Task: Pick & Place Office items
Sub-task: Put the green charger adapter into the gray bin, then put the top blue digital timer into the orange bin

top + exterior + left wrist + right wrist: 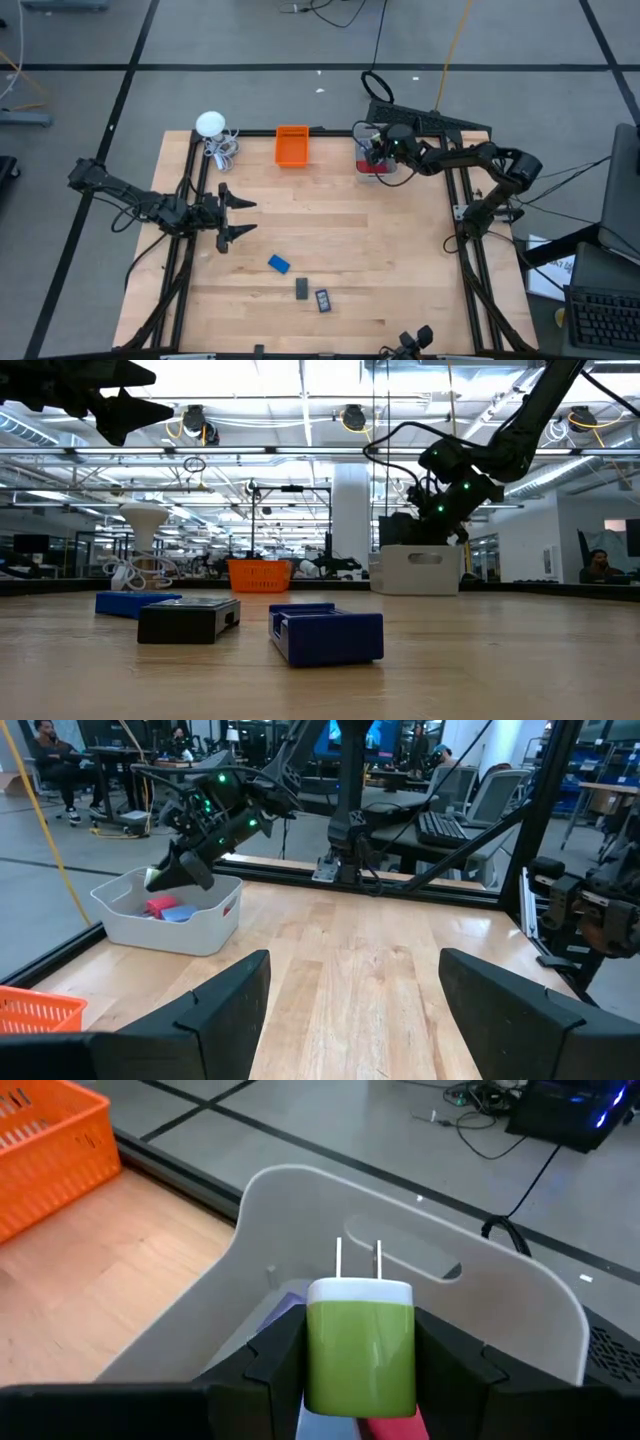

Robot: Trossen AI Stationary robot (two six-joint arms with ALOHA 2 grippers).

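While one green plug (360, 1350) hangs, three pieces (301, 288) lie.

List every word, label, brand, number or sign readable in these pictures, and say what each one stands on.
None can be read.
Green plug, held in the right gripper over the white bin: no print shows.
Orange basket: no label shows.
Blue block, black block: plain faces.
Dark piece on the table: light marking, too small to read.
Left gripper: open, unmarked.

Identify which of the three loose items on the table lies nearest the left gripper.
The blue block; the dark pieces and lie farther from the left gripper.
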